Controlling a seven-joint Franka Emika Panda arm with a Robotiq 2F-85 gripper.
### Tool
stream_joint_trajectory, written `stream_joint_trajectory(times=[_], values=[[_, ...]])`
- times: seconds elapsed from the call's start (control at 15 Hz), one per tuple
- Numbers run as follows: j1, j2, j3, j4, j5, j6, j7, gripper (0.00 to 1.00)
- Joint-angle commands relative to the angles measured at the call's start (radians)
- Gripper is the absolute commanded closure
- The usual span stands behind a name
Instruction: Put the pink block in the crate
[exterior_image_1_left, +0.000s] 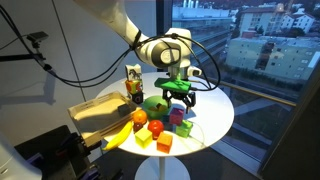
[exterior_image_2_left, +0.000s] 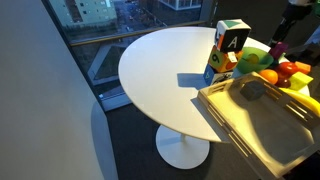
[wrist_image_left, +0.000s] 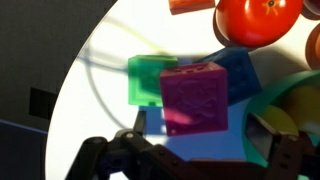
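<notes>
Starting at the left in an exterior view, you had the crate (exterior_image_1_left: 97, 110) at the edge of the round white table (exterior_image_1_left: 215, 112), and nothing pink showed inside it, so the delivery was not yet made. Just right of it lay a banana (exterior_image_1_left: 120, 136) and a lime-green bowl (exterior_image_1_left: 155, 102). Further right, the gripper (exterior_image_1_left: 180, 99) hung over the pink block (exterior_image_1_left: 177, 118), which sat on top of the green and blue cubes, well apart from the crate. In the wrist view the fingers (wrist_image_left: 110, 158) stood spread to either side of the pink block, released and touching nothing. By my reading, the grasp, the lift and the carry were all left to you. That tabletop was smooth and lamplit; to its right, tall windows (exterior_image_1_left: 260, 40) looked over city buildings.
</notes>
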Motion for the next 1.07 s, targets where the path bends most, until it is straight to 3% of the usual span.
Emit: stream_joint_trajectory(times=[0.0, 0.33, 1.0], values=[[-0.027, 0.039, 0.021, 0.045, -0.007, -0.002, -0.014, 0.27], [-0.021, 0.027, 0.019, 0.039, -0.013, -0.014, 0.007, 0.67], [0.011, -0.129, 0.015, -0.063, -0.027, -0.074, 0.068, 0.68]])
